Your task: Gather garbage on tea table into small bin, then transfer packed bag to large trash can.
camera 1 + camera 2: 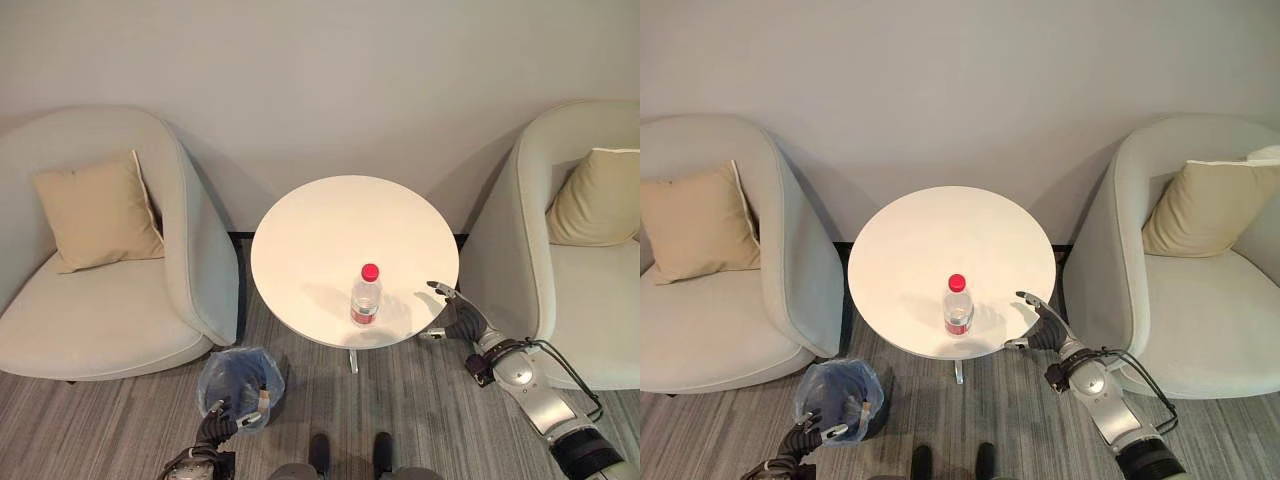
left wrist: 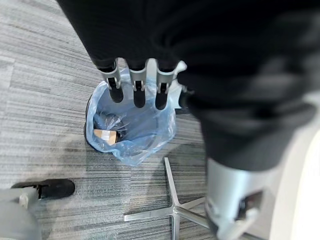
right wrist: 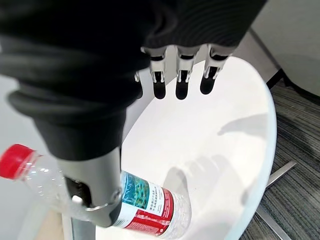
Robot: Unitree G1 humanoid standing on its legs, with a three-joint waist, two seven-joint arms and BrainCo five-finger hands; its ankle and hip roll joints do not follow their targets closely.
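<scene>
- The water bottle (image 1: 366,296) stands upright on the round worktop (image 1: 330,230), red cap up, near the worktop's front edge, so its long axis runs vertical.
- The right hand (image 1: 452,305) hovers at the worktop's front-right edge, just beside the bottle on its right and not touching it.
- That hand is released: in the right wrist view its fingers (image 3: 182,81) hang straight, thumb apart, with the bottle standing off to the thumb side, ungripped.
- The right hand is clearly the nearer one; my read is a short sideways reach towards the worktop's centre, then a wrap round the bottle's body.
- The left hand (image 2: 137,82) hangs low with relaxed fingers, empty, over the small bin (image 2: 131,127) with its blue bag on the floor below the worktop's front-left edge, some rubbish already inside.
</scene>
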